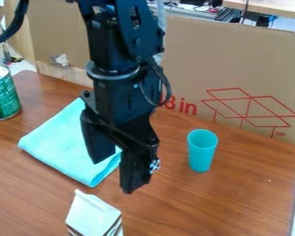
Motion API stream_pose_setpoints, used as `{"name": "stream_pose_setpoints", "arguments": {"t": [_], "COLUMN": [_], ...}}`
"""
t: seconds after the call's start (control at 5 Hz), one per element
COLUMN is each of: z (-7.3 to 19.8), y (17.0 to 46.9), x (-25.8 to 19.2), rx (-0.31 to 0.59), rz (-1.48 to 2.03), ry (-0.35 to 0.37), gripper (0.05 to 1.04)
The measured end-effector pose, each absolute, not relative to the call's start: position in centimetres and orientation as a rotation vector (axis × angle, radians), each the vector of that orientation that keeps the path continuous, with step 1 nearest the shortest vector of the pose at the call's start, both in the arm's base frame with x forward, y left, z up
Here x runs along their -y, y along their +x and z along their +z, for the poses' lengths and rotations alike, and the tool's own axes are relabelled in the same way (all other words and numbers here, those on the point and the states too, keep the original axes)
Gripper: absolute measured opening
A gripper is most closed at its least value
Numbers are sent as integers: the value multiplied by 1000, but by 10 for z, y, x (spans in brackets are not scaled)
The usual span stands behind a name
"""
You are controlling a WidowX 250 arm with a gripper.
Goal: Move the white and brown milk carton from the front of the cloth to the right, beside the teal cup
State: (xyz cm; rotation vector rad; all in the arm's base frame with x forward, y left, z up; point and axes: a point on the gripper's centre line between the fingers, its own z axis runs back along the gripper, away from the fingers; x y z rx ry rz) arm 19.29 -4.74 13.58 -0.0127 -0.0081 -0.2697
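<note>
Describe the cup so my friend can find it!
Find the wooden table, then the red box drawing on the cardboard behind it. In front stands the turquoise cup, tall and open-topped, unlike the flat folded cloth of similar color.

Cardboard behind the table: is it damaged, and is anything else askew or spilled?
The cardboard has a ragged pale patch toward its left, perhaps a tear. The cup stands upright; nothing looks spilled.

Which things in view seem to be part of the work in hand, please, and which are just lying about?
Likely in the work, judging by nearness:
black gripper, open and empty
folded turquoise cloth
white carton

Probably just lying about:
turquoise cup, upright
green can, upright
cardboard standing behind
</note>
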Motion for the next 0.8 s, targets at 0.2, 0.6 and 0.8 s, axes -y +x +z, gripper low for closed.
{"name": "stream_pose_setpoints", "arguments": {"t": [0.2, 0.6, 0.8], "z": [130, 124, 120], "y": [177, 160, 159], "x": [41, 35, 36], "rx": [-28, -38, -35], "rz": [-219, -211, -227], "ry": [8, 20, 8], "gripper": [1001, 1001, 1001]}}
